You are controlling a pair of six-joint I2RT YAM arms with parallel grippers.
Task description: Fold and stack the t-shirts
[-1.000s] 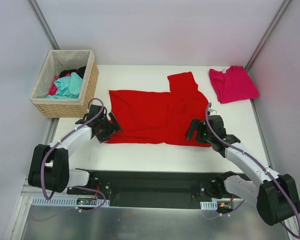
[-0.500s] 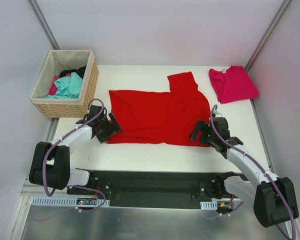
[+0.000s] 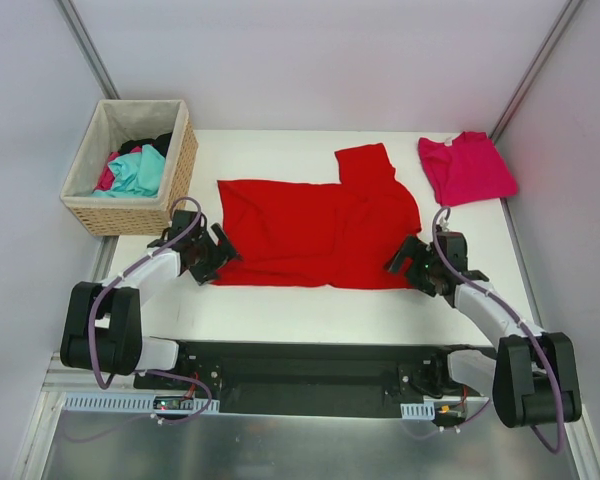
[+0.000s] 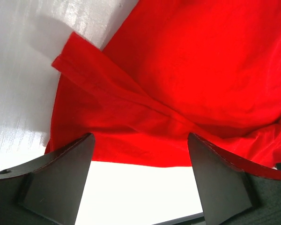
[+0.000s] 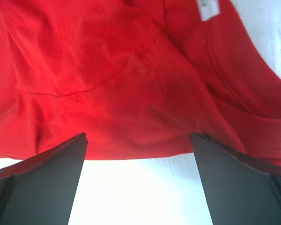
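The bright red t-shirt (image 3: 315,228) lies spread on the white table, one sleeve pointing to the back. The magenta-pink t-shirt (image 3: 467,167) lies folded at the back right. My left gripper (image 3: 218,254) is open at the red shirt's near left corner. In the left wrist view the hem (image 4: 131,150) lies just ahead of the open left gripper (image 4: 140,138). My right gripper (image 3: 402,260) is open at the shirt's near right corner. In the right wrist view the red edge (image 5: 131,140) sits at the tips of the open right gripper (image 5: 138,137), with a white label (image 5: 208,8) beyond.
A wicker basket (image 3: 178,170) with teal, pink and dark clothes stands at the back left. White walls close in the table on both sides and behind. The black base rail (image 3: 300,365) runs along the near edge.
My right arm has turned its open gripper a little at the shirt's near right corner. The left gripper has shifted slightly left.
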